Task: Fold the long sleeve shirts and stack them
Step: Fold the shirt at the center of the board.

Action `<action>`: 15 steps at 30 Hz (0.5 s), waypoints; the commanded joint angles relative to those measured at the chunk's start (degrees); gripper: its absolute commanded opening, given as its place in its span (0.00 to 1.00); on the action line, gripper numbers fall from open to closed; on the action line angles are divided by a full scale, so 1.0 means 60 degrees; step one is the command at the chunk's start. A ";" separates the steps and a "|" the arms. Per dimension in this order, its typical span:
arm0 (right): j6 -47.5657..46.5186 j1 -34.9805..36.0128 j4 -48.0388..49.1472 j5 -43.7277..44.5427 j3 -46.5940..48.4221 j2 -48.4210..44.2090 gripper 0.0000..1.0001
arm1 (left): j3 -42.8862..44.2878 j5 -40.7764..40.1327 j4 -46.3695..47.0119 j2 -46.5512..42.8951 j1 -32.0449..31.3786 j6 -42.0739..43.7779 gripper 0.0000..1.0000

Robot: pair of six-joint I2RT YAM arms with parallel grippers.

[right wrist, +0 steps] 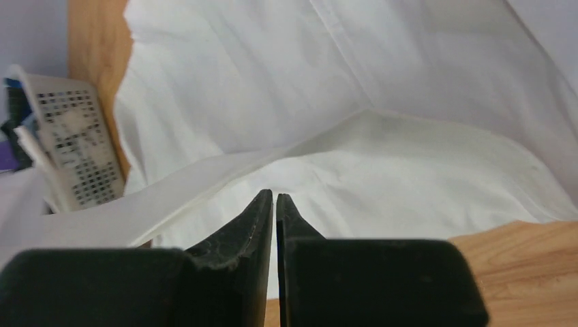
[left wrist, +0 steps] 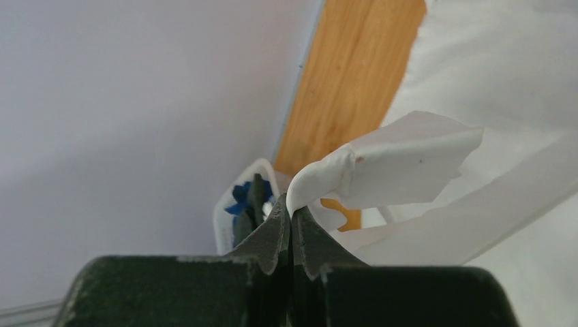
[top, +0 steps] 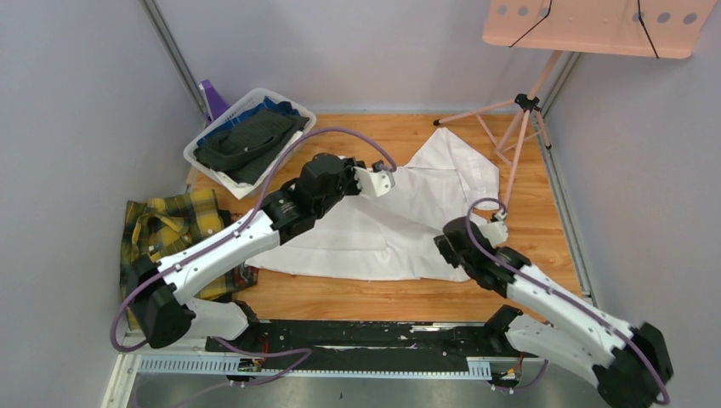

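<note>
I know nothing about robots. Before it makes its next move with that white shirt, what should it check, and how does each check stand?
1. Left gripper pinches the white shirt: ok, shut on a fold of cloth.
2. Right gripper holds cloth: not ok; its jaws are slightly open, nothing visible between them.
3. White shirt spread flat: not ok, rumpled.
4. Plaid shirt folded: not ok, bunched on the left.

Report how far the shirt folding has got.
Done: nothing folded or stacked yet. In hand: the left gripper is shut on an edge of the white shirt, which lies spread out; the right gripper is slightly open just over it. Left: folding it, then the rumpled plaid shirt on the left, and stacking.
</note>
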 commanded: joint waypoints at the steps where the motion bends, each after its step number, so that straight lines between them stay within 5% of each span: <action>1: 0.0420 -0.0041 -0.1020 -0.0182 -0.0826 -0.3159 0.10 | -0.1245 -0.0081 -0.1378 -0.1068 -0.0069 -0.2114 0.00; 2: 0.0442 -0.0038 -0.1256 -0.0154 -0.0894 -0.3613 0.11 | -0.1682 -0.0017 -0.1751 -0.1155 -0.0073 -0.2711 0.03; 5: 0.0377 -0.0064 -0.1797 -0.0070 -0.0698 -0.4198 0.14 | -0.2452 0.0381 -0.2711 -0.1396 -0.0075 -0.3843 0.59; 9: -0.0041 -0.0101 -0.1926 0.0125 -0.0024 -0.3510 0.17 | -0.2776 0.0146 -0.4039 -0.1649 -0.0077 -0.4907 0.72; 15: -0.1206 -0.0487 -0.0827 -0.0325 0.0825 -0.1727 0.23 | -0.2996 0.0016 -0.5113 -0.2498 0.0034 -0.5511 0.75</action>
